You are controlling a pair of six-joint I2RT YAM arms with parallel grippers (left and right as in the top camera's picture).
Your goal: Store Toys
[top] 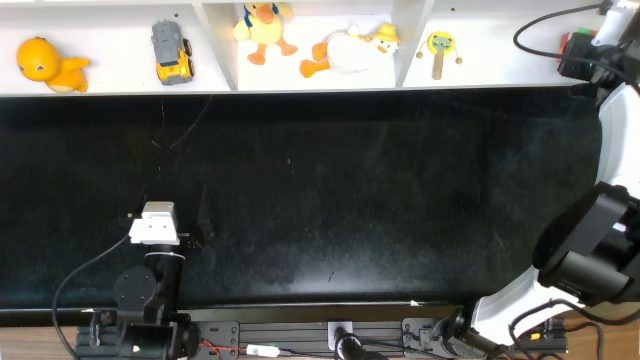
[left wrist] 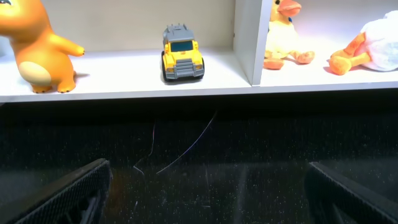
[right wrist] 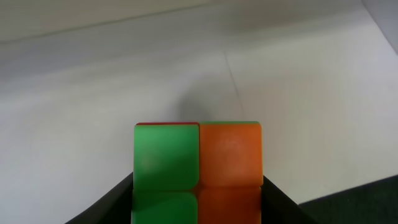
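A: Right claw (right wrist: 198,200) first: I've got it clenched on the puzzle cube (right wrist: 198,158), one finger on each side face, green and orange tiles facing the wrist camera.

B: Where is that in the top view?

A: Upper right of the frame, at the far right end of the white shelf (top: 300,82). The wrist view has white shelf floor past the cube and a sliver of black table (top: 350,200) at lower right. Can't tell if the cube's underside touches the shelf.

B: Handling?

A: I'd judge hard plastic, light, stiff, no give. The tiles look smooth, so probably a bit slippery, and the layers may twist if squeezed off-centre. Best hold is what I have now: two flat opposite faces, square on.

B: Cube versus claw?

A: Centred between the fingers, sticking out past the tips.

B: Other arm?

A: Left claw (left wrist: 208,171) is released, fingers wide apart and nothing in it. It's well above the table at lower left of the top view, facing the shelf.

B: Rest of the shelf?

A: Orange toy figure (top: 50,62) upper left, with the yellow truck (top: 172,52) near it in the same bay. Plush duck (top: 264,28) and white plush bird (top: 345,52) are in the middle bay, rattle (top: 440,48) right of that. The cube is further right, apart from the rattle. Same bay or not, can't tell.
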